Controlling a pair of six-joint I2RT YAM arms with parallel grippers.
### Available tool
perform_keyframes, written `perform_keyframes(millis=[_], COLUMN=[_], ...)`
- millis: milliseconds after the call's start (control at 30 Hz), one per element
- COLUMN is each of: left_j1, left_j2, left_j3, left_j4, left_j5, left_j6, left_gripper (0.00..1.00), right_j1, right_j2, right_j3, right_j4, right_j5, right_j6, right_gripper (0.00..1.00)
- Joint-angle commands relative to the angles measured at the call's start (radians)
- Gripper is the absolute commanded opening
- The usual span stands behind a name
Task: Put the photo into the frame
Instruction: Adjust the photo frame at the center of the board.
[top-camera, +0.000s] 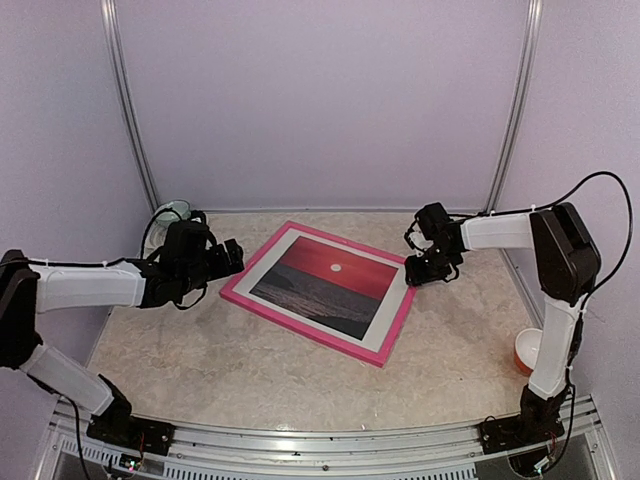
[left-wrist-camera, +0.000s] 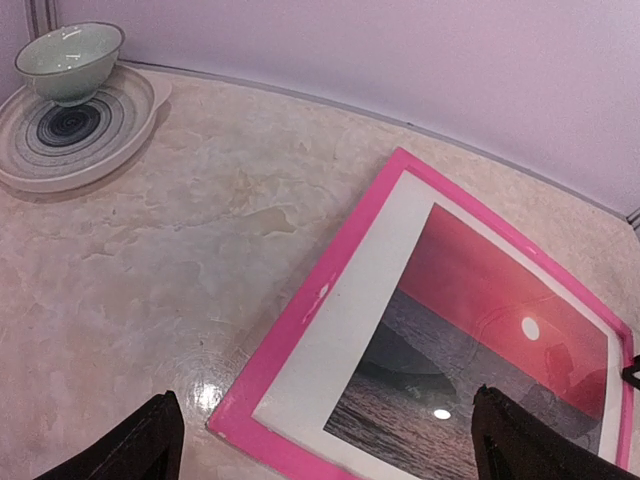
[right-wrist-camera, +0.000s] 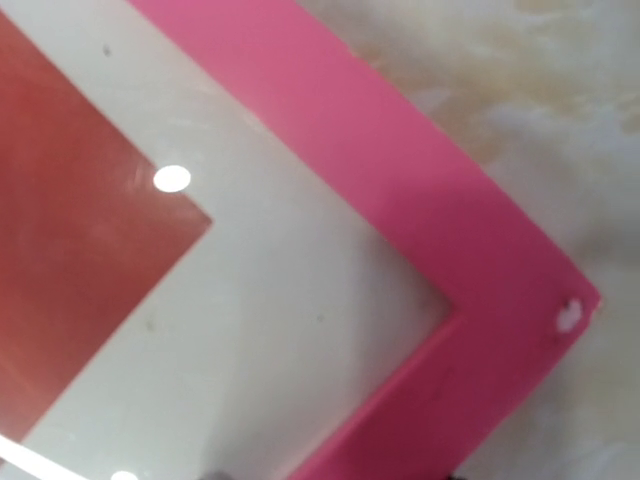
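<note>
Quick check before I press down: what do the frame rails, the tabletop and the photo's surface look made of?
The frame: smooth satin pink coat with a small white chip at one corner; painted wood or plastic, unclear which. The tabletop: beige veined marble look with a glossy glare patch; stone or laminate. The photo: light spots mirrored on it, so likely under glass or acrylic.

From my station, the white tubular left arm (top-camera: 85, 285) at nine o'clock and the white tubular right arm (top-camera: 497, 232) at three o'clock have chunky black joint housings. A thin black cable (top-camera: 603, 183) loops off the right one. The matte black left gripper (top-camera: 233, 257) and matte black right gripper (top-camera: 416, 270) match, and the left one's fingers (left-wrist-camera: 150, 445) are blunt wedges.
</note>
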Motion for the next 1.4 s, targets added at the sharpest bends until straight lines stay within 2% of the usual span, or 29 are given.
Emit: perform_keyframes(millis=[0, 167, 267, 367, 500, 900, 1367], left_j1=[0.048, 0.093, 0.109, 0.130, 0.158, 0.159, 0.131], left_j2=[0.116, 0.204, 0.229, 0.266, 0.310, 0.406, 0.403], left_j3=[0.044, 0.049, 0.059, 0.070, 0.060, 0.074, 0.004], left_j4=[0.068, 0.134, 0.161, 0.173, 0.210, 0.246, 0.302], left_j5=[0.130, 0.203, 0.239, 0.276, 0.333, 0.401, 0.460], left_j6=[0.060, 0.053, 0.051, 0.051, 0.035, 0.036, 0.013], left_gripper=[0.99, 0.99, 0.99, 0.99, 0.99, 0.99, 0.99], right_j1=[-0.007, -0.008, -0.008, -0.007, -0.008, -0.018, -0.033], right_j2=[0.054, -0.004, -0.049, -0.081, -0.116, -0.186, -0.151], right_j3=[-0.004, -0.013, -0.021, -0.022, -0.054, -0.229, -0.228], right_j4=[-0.051, -0.048, -0.045, -0.058, -0.052, 0.142, 0.191], right_j5=[0.128, 0.063, 0.014, -0.018, -0.093, -0.329, -0.384], right_j6=[-0.064, -0.017, 0.012, 0.051, 0.106, 0.266, 0.292], right_gripper=[0.49, 0.65, 0.68, 0.77, 0.84, 0.89, 0.91])
